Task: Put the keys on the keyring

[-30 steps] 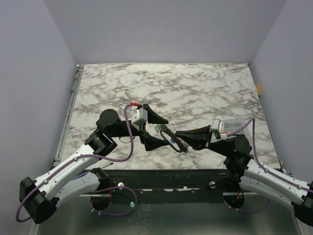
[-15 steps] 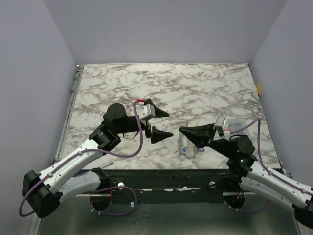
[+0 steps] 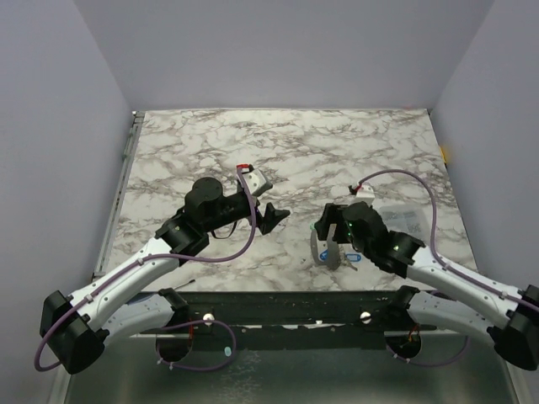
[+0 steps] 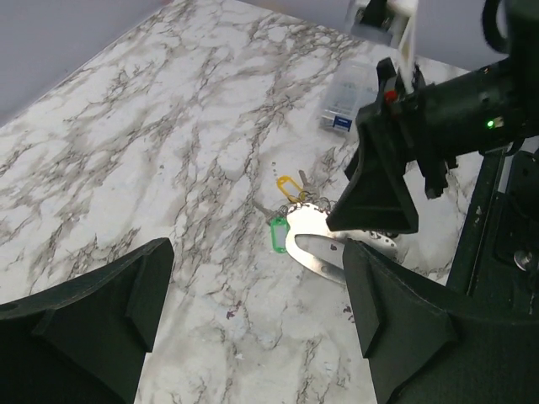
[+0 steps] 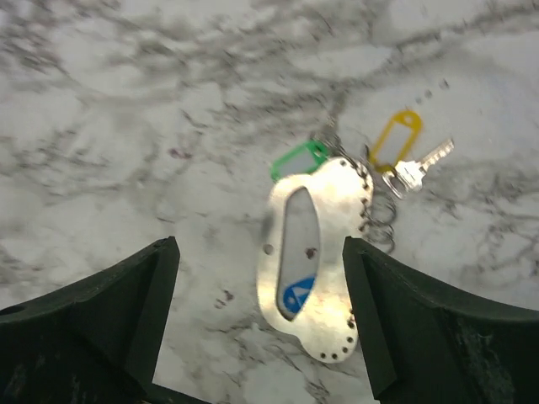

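The keyring [image 5: 316, 261], a flat silvery oval with a long slot, lies on the marble below my right gripper [image 5: 261, 278]. That gripper is open, one finger on each side, touching nothing. A green key tag [image 5: 296, 160] and a yellow one [image 5: 396, 139] with a silver key [image 5: 421, 168] sit at the keyring's far edge. A blue tag [image 5: 296, 296] shows through the slot. From above, the keyring [image 3: 324, 251] lies near the table's front edge, under the right gripper [image 3: 330, 236]. My left gripper [image 3: 269, 210] is open and empty, a little to its left. The left wrist view shows the keyring [image 4: 316, 252] beyond its gripper [image 4: 257, 286].
A small clear plastic box [image 3: 404, 217] lies on the marble behind the right arm, and shows as the box [image 4: 347, 101] in the left wrist view. The table's front edge and black frame [image 3: 295, 299] run just below the keyring. Grey walls enclose three sides.
My right gripper was shut on the keyring, brought it down to the table and has opened, leaving it lying flat. The left arm turned and came down a little, still open.
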Action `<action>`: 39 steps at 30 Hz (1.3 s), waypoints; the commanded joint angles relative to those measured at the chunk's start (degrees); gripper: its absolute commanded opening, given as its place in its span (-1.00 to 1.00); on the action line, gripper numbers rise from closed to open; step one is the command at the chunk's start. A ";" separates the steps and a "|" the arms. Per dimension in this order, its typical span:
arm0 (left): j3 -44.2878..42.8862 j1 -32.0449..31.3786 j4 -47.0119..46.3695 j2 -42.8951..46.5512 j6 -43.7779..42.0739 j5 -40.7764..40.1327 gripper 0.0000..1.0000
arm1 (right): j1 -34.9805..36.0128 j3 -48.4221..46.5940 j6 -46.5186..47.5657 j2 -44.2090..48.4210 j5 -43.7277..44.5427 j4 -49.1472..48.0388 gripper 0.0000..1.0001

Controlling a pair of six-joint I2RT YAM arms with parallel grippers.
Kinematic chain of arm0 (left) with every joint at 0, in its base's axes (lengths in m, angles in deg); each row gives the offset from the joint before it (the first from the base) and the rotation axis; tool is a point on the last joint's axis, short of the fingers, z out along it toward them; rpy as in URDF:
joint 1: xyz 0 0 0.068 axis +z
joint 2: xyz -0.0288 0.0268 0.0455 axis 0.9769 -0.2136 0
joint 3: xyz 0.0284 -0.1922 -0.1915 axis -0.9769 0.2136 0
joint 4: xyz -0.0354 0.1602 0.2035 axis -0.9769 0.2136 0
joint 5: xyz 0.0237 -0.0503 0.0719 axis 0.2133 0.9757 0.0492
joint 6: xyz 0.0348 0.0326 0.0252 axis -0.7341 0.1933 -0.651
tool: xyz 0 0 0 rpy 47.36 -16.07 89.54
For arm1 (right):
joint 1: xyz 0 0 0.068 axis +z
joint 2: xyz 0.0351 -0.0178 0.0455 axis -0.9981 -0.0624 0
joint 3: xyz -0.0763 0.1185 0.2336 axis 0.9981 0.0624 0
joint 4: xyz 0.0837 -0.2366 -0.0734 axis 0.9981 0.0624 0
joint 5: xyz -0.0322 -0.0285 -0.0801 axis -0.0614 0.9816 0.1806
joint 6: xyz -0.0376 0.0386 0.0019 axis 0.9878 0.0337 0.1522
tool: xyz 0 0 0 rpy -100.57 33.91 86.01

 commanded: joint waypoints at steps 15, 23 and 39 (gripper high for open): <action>0.65 0.11 0.54 0.62 0.81 -0.83 0.75 | -22.07 3.44 0.12 -15.34 -23.82 3.18 0.25; 0.48 0.12 0.54 0.19 1.03 -0.41 0.75 | -22.11 5.98 -1.68 -17.05 -23.50 0.36 -0.10; 0.64 0.11 0.14 0.60 0.73 2.23 0.73 | -21.98 1.99 6.37 -11.16 -22.55 0.70 -0.99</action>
